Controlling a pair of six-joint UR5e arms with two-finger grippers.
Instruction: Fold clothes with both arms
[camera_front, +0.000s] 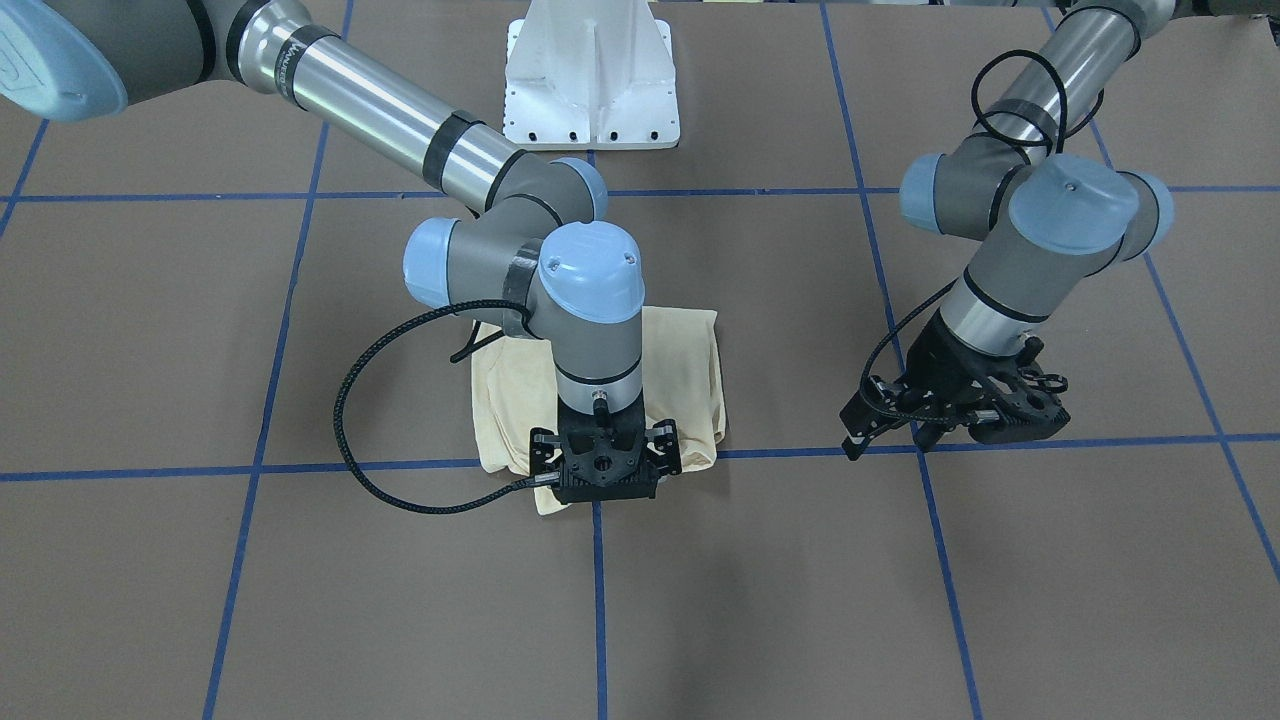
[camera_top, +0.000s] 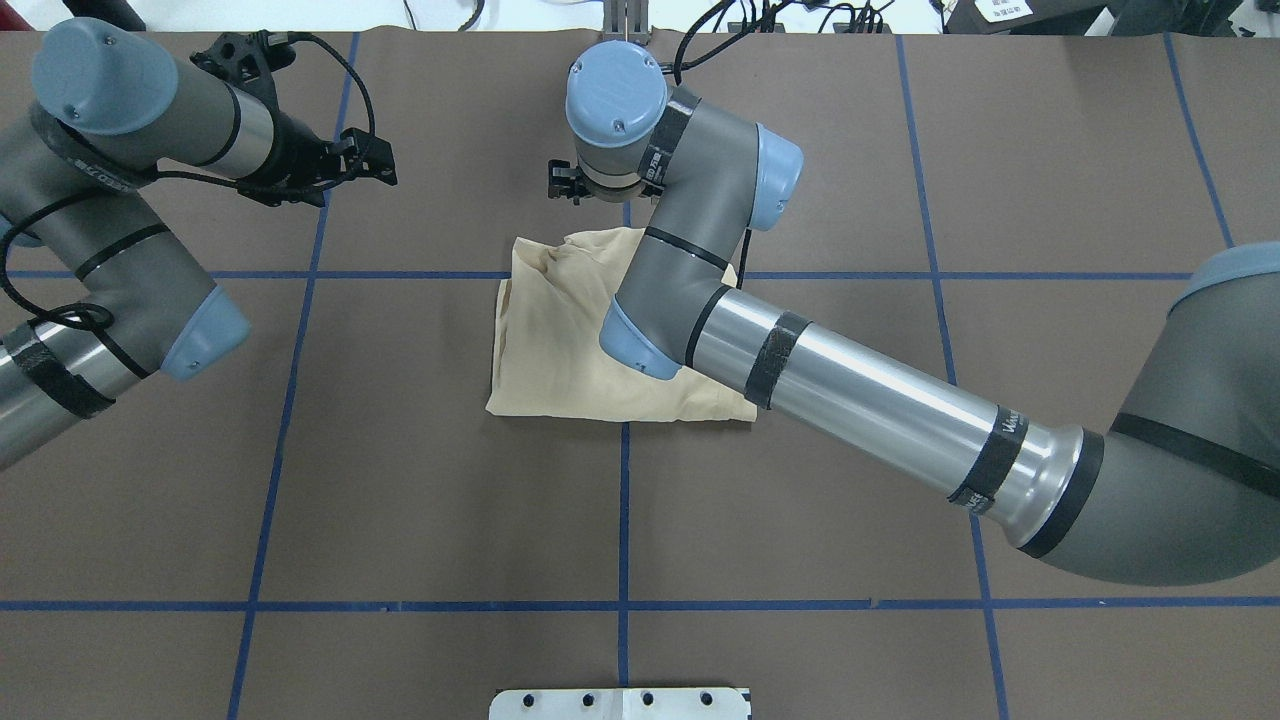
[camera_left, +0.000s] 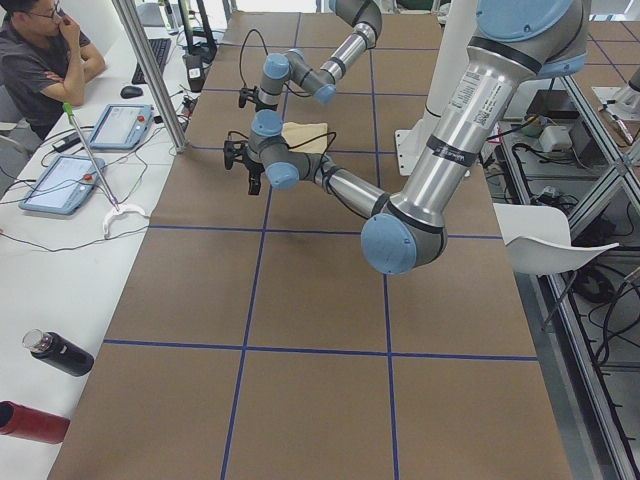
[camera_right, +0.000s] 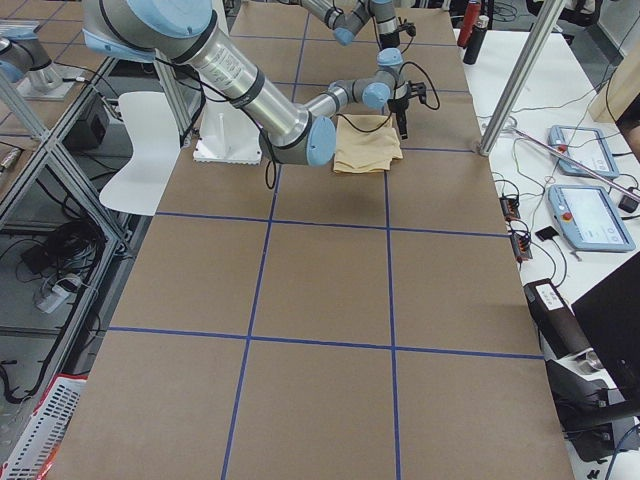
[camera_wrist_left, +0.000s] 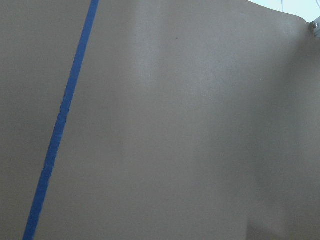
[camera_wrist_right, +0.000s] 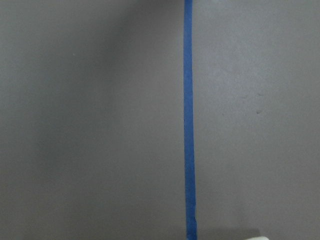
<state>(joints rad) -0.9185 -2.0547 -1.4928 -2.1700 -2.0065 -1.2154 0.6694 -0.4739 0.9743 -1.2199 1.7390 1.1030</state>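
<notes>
Front-facing view, nearest first. The brown table (camera_front: 800, 600) is crossed by blue tape lines (camera_front: 598, 600).

My right gripper (camera_front: 604, 470), lower centre of the frame, points straight down at the near edge of the T-shirt (camera_front: 690, 370). Its fingers are spread wide and pinch no cloth. Its wrist camera shows only table and one tape line.

The T-shirt, pale cream-yellow, lies folded into a compact, rumpled bundle at centre frame. It sits over a tape crossing and is partly covered by my right arm.

My left gripper (camera_front: 890, 435), right of centre and well apart from the shirt, hangs tilted above the table. Its fingers are spread and grasp nothing.

Farthest, at top centre, is the white pedestal (camera_front: 592, 80).
</notes>
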